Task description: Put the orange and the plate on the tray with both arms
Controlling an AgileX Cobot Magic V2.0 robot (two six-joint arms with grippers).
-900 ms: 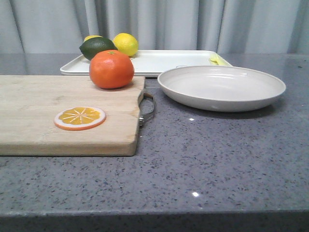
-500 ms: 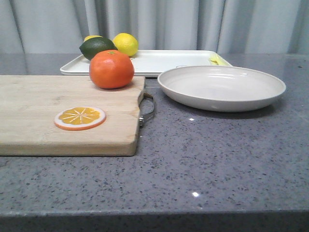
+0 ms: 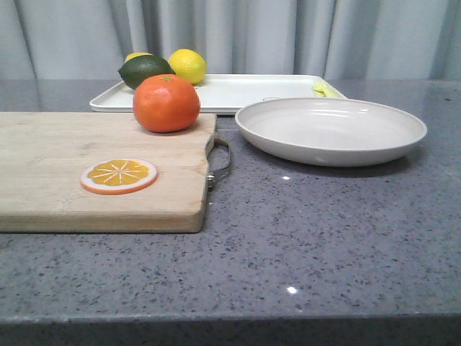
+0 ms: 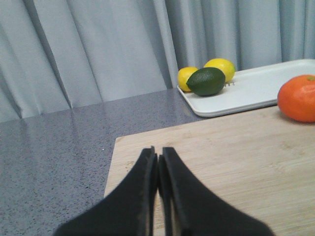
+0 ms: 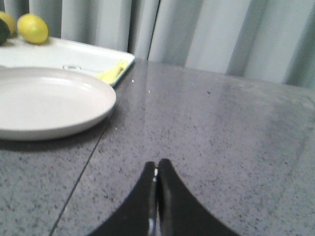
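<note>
We saw the white tray (image 3: pixel 238 92) lying at the far side of the grey speckled surface (image 3: pixel 324 238), in front of the pale curtain (image 3: pixel 288 36). At its left end it carried a dark green lime (image 3: pixel 145 71) and two yellow lemons, the larger lemon (image 3: pixel 187 65) just beside the lime and the smaller lemon (image 3: pixel 137 56) partly hidden behind it; a small yellowish scrap (image 3: pixel 324 89) lay at the tray's right end, and the stretch between stood bare. The off-white plate (image 3: pixel 330 131) sat on the surface just in front of the tray's right half, holding nothing, its far rim overlapping the tray's near edge in the front view. The orange (image 3: pixel 166 103) rested on the far right corner of the wooden cutting board (image 3: pixel 86 180), close to the tray's near edge and near the board's metal handle (image 3: pixel 220 162), which separated the board from the plate. An orange slice (image 3: pixel 119 176) lay flat on the board nearer to us, well apart from the orange. The surface in front of the board and plate lay open. Our left hand (image 4: pixel 157 160) hung over the board's near end with its fingers pressed together on nothing, well apart from the orange. Our right hand (image 5: pixel 156 172) hung over bare surface to the right of the plate, its fingers likewise together and holding nothing.
</note>
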